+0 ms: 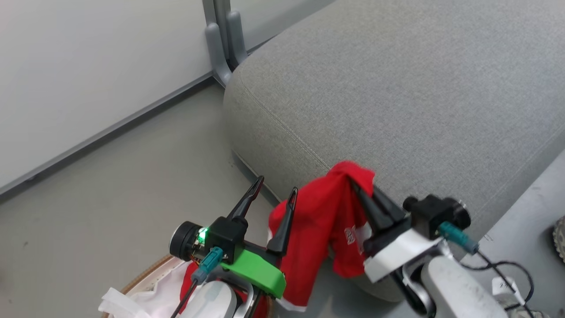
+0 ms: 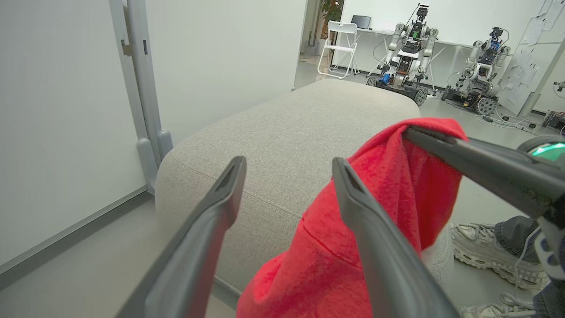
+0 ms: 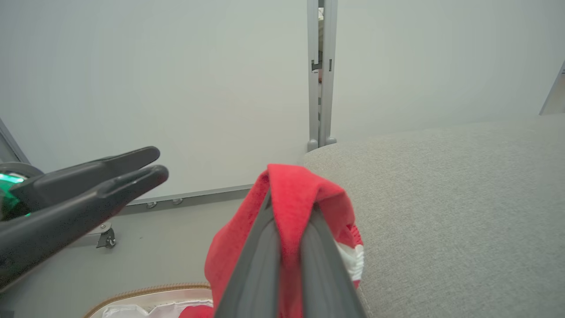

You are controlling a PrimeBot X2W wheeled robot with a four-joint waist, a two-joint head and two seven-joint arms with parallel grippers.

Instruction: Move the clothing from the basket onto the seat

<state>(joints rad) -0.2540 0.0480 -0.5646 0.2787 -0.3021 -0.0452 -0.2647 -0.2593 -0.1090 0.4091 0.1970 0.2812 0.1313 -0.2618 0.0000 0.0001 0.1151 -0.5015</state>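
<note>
Far left in the head view: pale wall panel (image 1: pixel 88 66) and grey floor (image 1: pixel 132 176). A grey upright post (image 1: pixel 220 48) stands where the wall meets the seat's far corner.

Lower left: small oval white plastic basket with a brown woven rim (image 1: pixel 142 274) on the floor, with a white liner sheet (image 1: pixel 119 300) bunched over its edge. A bright red patch (image 1: pixel 186 282) shows inside the basket under the left arm. It is likely a second garment, but it is mostly hidden, so I can't be sure.

The left pincer (image 1: pixel 277 184) has long dark fingers on a green mount. It hovers above the basket with its fingers spread wide and nothing between them. Its inner finger is just beside the hanging cloth; whether they touch, I cannot tell.

Next comes the soft bright red garment with white trim and a small white logo (image 1: pixel 318 221). It is lifted in the air and hangs down against the seat's front corner. Its white-trimmed hem hangs low beside the green mount.

The right pincer (image 1: pixel 364 185) is clamped on the garment's top fold. In the right wrist view the fingers (image 3: pixel 256 274) are pressed together, with red cloth pinched between them and folded over the tips. The gripped fold sits at the seat's front edge.

Right: large grey fabric-upholstered seat cushion with rounded edges and a stitched seam (image 1: pixel 397 88).

In the left wrist view a person's pale sneaker (image 2: pixel 476 247) is on the floor beyond the garment. Other robots (image 2: pixel 406 44) stand far back.
</note>
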